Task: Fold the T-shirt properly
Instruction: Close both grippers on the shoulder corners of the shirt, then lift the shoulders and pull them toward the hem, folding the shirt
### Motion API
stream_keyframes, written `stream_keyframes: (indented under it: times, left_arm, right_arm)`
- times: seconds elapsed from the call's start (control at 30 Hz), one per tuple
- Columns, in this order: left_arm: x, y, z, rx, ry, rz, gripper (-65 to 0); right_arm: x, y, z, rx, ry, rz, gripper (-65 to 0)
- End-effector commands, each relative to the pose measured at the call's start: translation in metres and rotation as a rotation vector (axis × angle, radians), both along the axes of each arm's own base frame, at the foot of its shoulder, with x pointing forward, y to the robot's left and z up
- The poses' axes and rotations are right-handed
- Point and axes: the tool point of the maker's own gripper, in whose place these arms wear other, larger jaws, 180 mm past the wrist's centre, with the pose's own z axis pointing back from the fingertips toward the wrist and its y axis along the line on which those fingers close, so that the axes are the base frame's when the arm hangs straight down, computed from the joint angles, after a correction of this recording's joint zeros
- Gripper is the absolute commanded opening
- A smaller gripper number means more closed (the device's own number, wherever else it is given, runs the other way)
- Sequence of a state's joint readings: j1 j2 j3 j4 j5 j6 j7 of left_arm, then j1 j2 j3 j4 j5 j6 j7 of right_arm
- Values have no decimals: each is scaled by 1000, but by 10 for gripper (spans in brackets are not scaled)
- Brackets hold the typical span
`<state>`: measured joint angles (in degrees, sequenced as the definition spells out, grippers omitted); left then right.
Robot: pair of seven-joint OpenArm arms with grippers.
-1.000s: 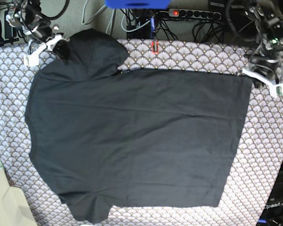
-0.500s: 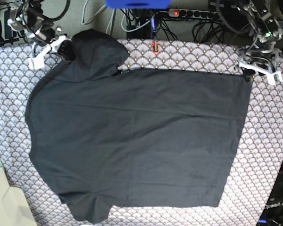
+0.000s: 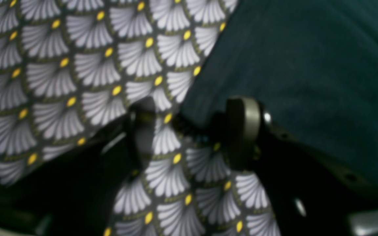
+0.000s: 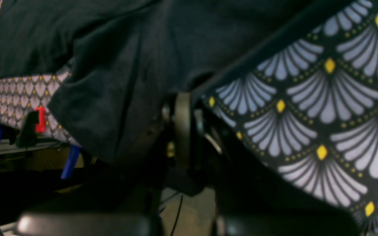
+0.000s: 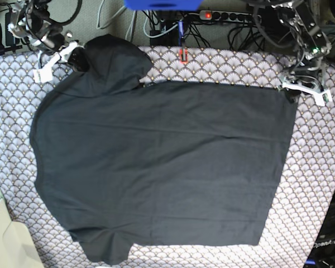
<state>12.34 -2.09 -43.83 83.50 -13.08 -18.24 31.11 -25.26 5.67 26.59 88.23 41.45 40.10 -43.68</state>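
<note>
Cloth covers most of the table point(image 5: 324, 167): one black T-shirt point(image 5: 162, 167) lies spread flat on the scallop-print tablecloth point(image 5: 318, 184), its two sleeves toward the side where the right tool works and its straight hem toward the side of the left tool.

Two tools are in view, one at each far corner of the T-shirt. The right tool point(image 5: 72, 53) sits at the edge of the far sleeve, which is bunched up into a hump. In the right wrist view this tool point(image 4: 184, 131) has its fingers point(image 4: 182, 127) close together beside the dark fold of the T-shirt point(image 4: 110, 82), with patterned tablecloth point(image 4: 323, 114) on its other side; whether cloth is actually pinched between them cannot be told from the blur.

The left tool point(image 5: 301, 88) sits at the far hem corner of the T-shirt. In the left wrist view its point(image 3: 197, 131) two fingers point(image 3: 243, 131) stand apart, with the tablecloth point(image 3: 77, 82) showing between them and the T-shirt point(image 3: 307, 65) corner reaching just to the gap, next to the finger on the T-shirt's side.

Beyond the table, past the T-shirt's far edge, lie one power strip point(image 5: 229, 15) and a tangle of cables point(image 5: 156, 25).
</note>
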Motion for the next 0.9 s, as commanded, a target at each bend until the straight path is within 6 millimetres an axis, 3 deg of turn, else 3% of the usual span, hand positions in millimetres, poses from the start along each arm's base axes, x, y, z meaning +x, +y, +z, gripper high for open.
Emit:
stream_keyframes:
  times: [0.0,0.07,0.13,0.27,0.43,0.6,0.87]
  left_arm:
    - [-1,-1,-1,-7,16,-7,-318]
    - [1,-3,-1,-12,11,-8,-336]
    - [4,-3,2,-10,1,-9,-398]
    - [5,-3,4,-9,0,-10,-639]
    - [5,-3,5,-8,-3,-9,-650]
    - [15,-1,30,39,-58,-24,-650]
    - [39,-5,54,39,-75,-48,-650]
  right_arm:
    - [-9,-4,-6,-34,44,26,-650]
    - [-9,-4,-6,-34,44,26,-650]
    - [-9,-3,-6,-33,44,27,-650]
    - [-9,-5,-6,-37,46,30,-650]
    - [-8,-6,-4,-46,41,40,-650]
    - [-5,-14,0,-70,32,53,-650]
    - [30,-22,35,-162,-60,129,-650]
